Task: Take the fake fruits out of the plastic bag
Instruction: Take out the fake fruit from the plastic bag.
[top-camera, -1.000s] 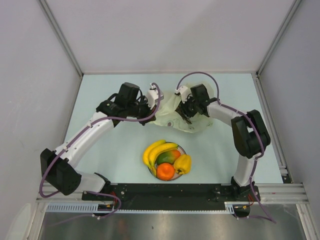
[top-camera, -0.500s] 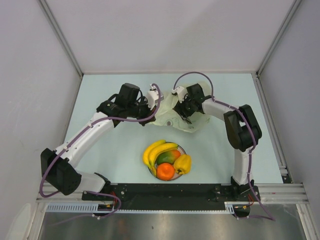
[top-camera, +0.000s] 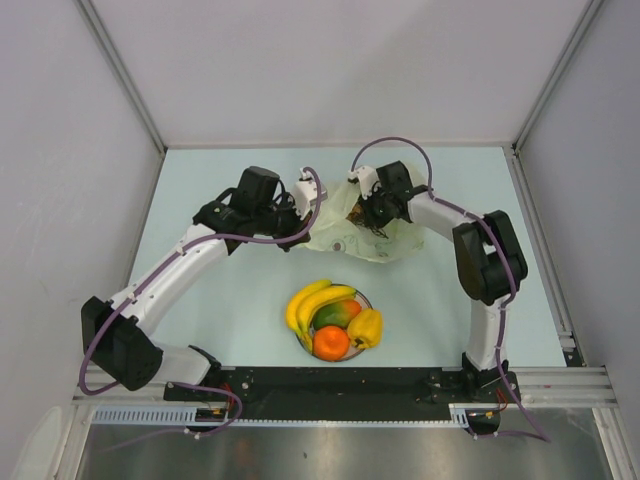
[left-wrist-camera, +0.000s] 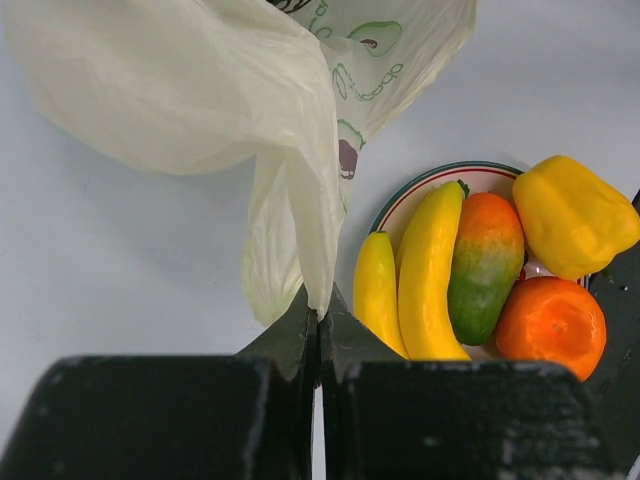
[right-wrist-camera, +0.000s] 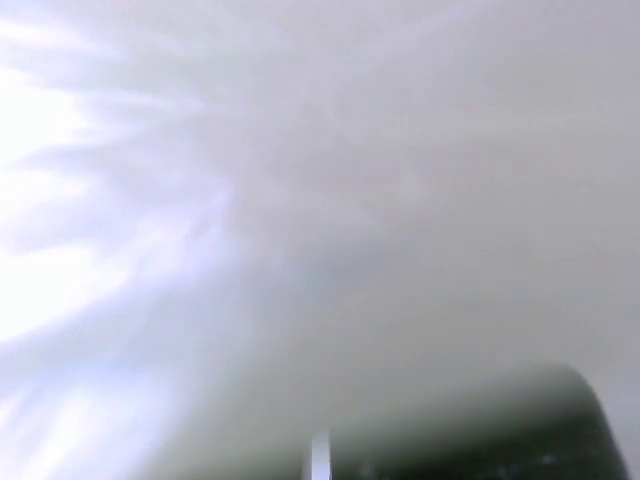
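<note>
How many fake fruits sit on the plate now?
4 on the plate: banana bunch at left, mango in the middle, orange nearest the arms' bases, yellow piece at right. The bag may hide more.

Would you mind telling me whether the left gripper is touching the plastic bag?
Touching. The left wrist view shows the left gripper shut on a fold of the plastic bag, pinched between its closed fingertips.

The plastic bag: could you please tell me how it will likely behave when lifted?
Probably floppy: the plastic bag drapes in soft folds from the left hand pinching its edge. Likely very light, being thin and translucent. That film might tear if tugged hard.
</note>
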